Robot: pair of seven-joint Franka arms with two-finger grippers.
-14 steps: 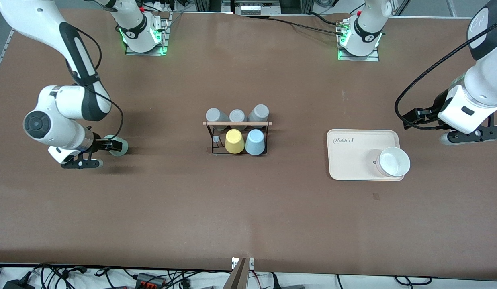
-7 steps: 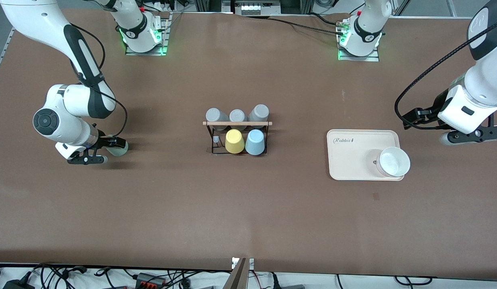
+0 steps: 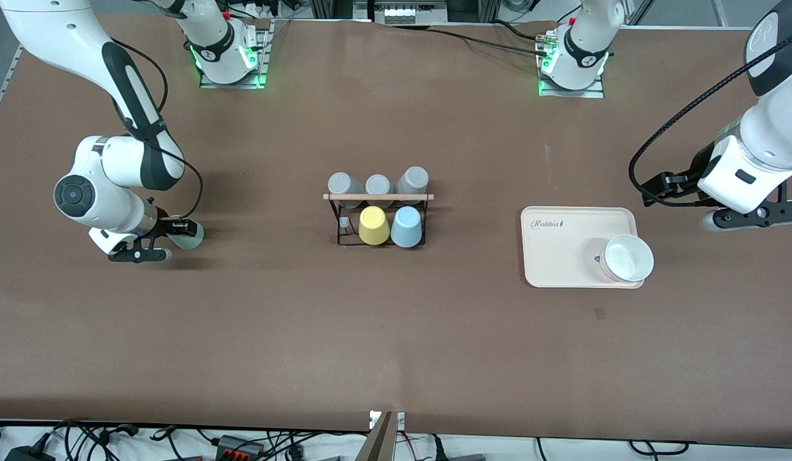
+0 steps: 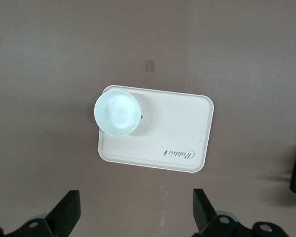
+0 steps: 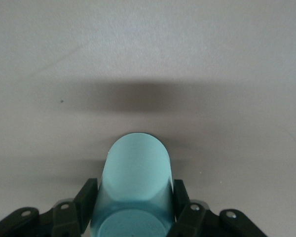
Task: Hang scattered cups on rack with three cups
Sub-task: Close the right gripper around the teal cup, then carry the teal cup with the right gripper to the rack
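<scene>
Since a second ago my right arm has swung in toward the mint cup (image 3: 189, 235), and my right gripper (image 3: 175, 228) has gone from spread around it to clamped on its sides. That cup is standing upside down on the worktop (image 3: 396, 333) at the right arm's end, my fingers (image 5: 86, 197) pressing both flanks. At the middle of the worktop the rack (image 3: 378, 219) is carrying three grey cups (image 3: 378, 184) in its row farther from the front camera, with a yellow cup (image 3: 373, 225) and the light blue cup (image 3: 406, 226) in the nearer row. Toward the left arm's end, a cream tray (image 3: 562, 246) is holding a white bowl (image 3: 626, 257). My left gripper (image 4: 135, 217) is waiting over the worktop beside that tray, jaws spread wide and gripping nothing.
</scene>
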